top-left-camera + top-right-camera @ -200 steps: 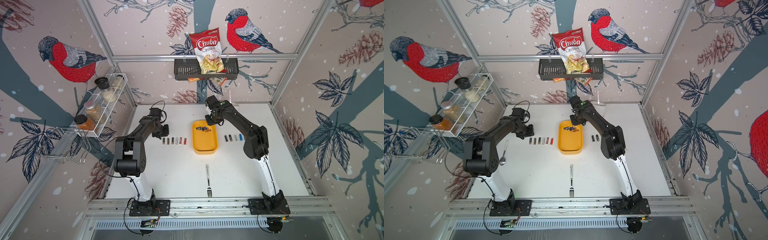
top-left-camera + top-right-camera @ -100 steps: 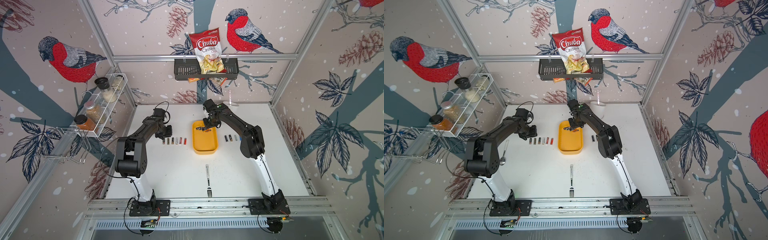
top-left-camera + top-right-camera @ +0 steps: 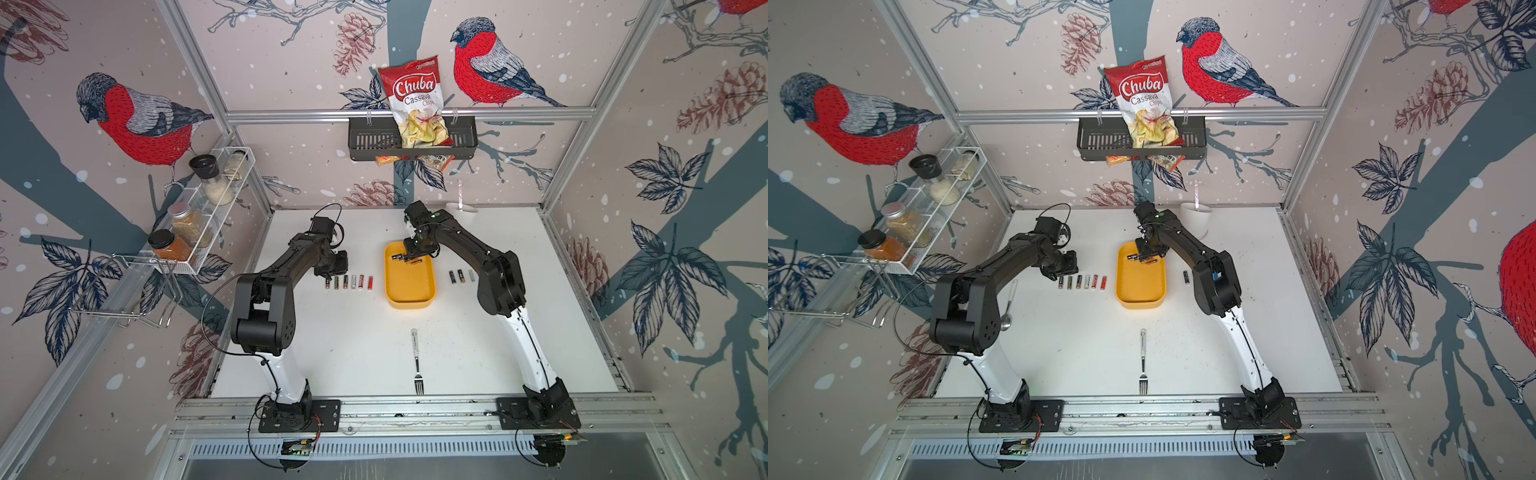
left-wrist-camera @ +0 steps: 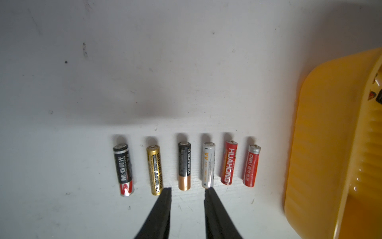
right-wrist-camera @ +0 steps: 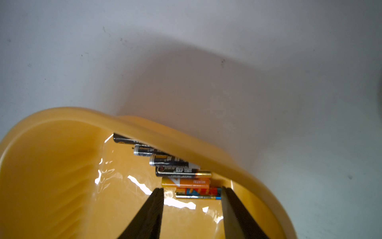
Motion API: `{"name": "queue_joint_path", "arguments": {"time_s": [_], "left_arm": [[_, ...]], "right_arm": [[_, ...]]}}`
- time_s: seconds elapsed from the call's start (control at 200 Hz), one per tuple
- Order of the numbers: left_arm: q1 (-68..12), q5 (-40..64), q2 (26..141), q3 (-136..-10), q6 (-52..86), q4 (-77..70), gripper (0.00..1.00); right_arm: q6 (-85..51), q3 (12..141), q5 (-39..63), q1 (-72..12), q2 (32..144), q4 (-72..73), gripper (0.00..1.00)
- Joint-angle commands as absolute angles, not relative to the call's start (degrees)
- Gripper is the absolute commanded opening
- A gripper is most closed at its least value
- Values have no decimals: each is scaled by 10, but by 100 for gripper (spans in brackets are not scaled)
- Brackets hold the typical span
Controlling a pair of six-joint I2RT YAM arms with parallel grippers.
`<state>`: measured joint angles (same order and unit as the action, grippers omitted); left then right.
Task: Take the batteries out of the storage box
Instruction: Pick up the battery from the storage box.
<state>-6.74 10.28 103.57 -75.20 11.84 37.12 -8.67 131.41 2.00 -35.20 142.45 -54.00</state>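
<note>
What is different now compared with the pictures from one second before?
The right gripper moved into the far end of the yellow storage box; its jaws now stand open on either side of a blue-red battery, with nothing gripped yet. The left gripper, open, stayed by the row of six batteries. The box and the fork did not move.

A black slotted basket [image 3: 370,139] holds a red chips bag [image 3: 415,99]; below it stands a white cup [image 3: 1196,218], well in front lies a fork [image 3: 417,361], to its left hangs a spice rack [image 3: 187,262]
</note>
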Motion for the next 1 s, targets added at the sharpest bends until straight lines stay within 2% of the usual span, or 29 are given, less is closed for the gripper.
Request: {"name": "queue_joint_path", "arguments": {"time_s": [0.0,0.74,0.996], "left_arm": [[-71,103,1038,-755,120,376,32],[-76,98,1039,-757,119,377,32],[-76,96,1036,-756,117,377,32]], "right_arm": [[-78,1317,28,-352,1430,-536,52],[-65,1292,36,-362,1431,-573,54],[-66,1287,37,-367,1424,-581,51]]}}
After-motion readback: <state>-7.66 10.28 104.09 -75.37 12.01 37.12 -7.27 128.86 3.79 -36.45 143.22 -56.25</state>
